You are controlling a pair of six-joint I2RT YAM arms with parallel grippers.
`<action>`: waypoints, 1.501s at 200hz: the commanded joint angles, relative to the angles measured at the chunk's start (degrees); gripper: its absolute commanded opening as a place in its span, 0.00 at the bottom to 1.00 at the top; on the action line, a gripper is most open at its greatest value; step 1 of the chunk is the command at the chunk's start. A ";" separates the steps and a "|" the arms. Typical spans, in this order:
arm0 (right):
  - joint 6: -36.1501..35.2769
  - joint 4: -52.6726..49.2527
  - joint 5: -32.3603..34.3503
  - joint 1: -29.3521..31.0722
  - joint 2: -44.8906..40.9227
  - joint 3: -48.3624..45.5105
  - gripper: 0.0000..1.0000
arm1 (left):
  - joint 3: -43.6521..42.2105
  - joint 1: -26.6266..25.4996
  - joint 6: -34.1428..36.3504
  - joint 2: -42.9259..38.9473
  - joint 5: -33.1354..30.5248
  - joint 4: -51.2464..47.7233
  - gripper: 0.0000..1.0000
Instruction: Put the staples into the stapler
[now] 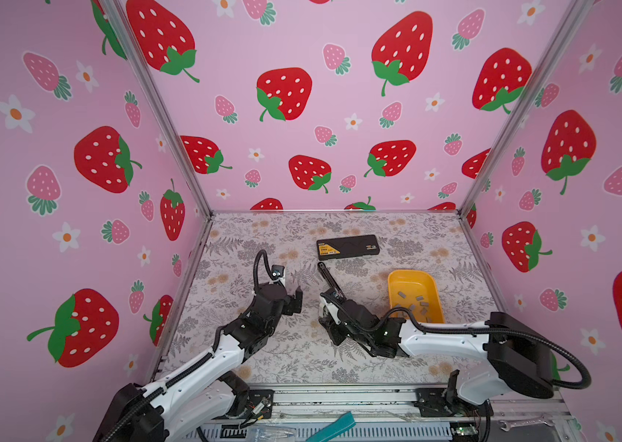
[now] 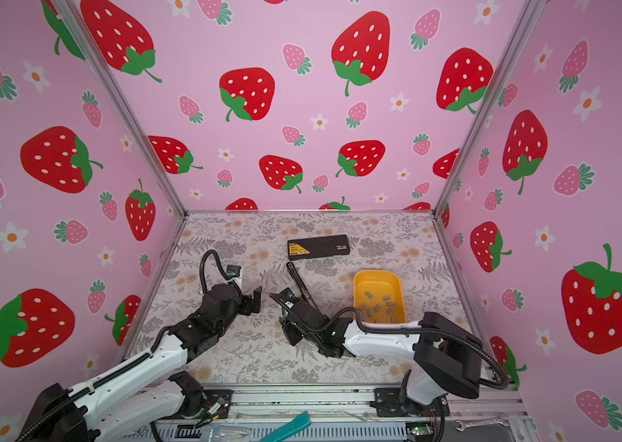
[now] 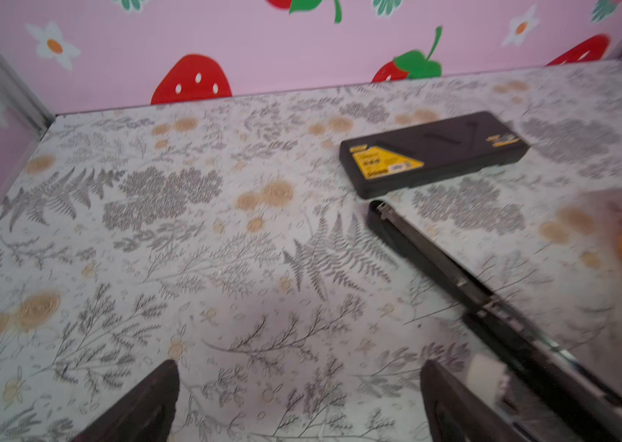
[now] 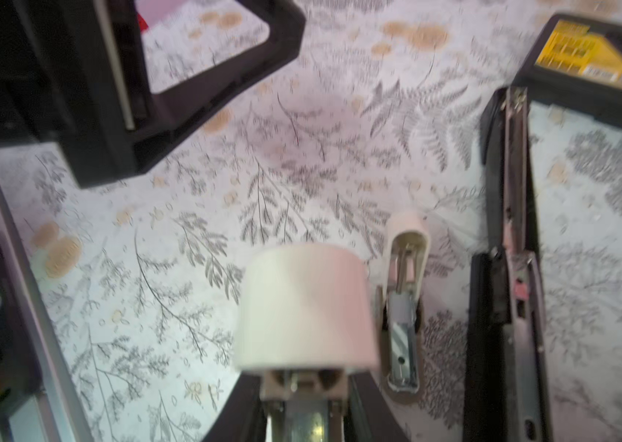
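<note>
The stapler (image 1: 328, 277) (image 2: 298, 279) lies swung open on the floral table, its long black part (image 3: 435, 260) (image 4: 512, 229) pointing toward the back. My right gripper (image 1: 325, 310) (image 2: 287, 312) (image 4: 303, 402) is shut on a separate cream-and-metal tool (image 4: 302, 306), held low over the table. Just left of the stapler, my left gripper (image 1: 294, 297) (image 2: 254, 302) (image 3: 298, 402) stands wide open and empty, only table between its fingers (image 3: 149, 402). The staples (image 1: 412, 306) (image 2: 378, 308), small grey strips, lie loose in the yellow tray (image 1: 409, 273) (image 2: 376, 272) to the right.
A black box with a yellow label (image 1: 347, 247) (image 2: 319, 247) (image 3: 432, 153) (image 4: 592, 57) lies behind the stapler. Pink strawberry walls close three sides. A wrench (image 1: 523, 423) and a teal strip (image 1: 330, 426) rest on the front rail.
</note>
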 commanded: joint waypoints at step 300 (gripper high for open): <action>6.91 -8.75 1.62 2.13 13.28 7.21 0.39 | 0.00 4.41 -5.29 -1.96 -6.03 10.16 0.99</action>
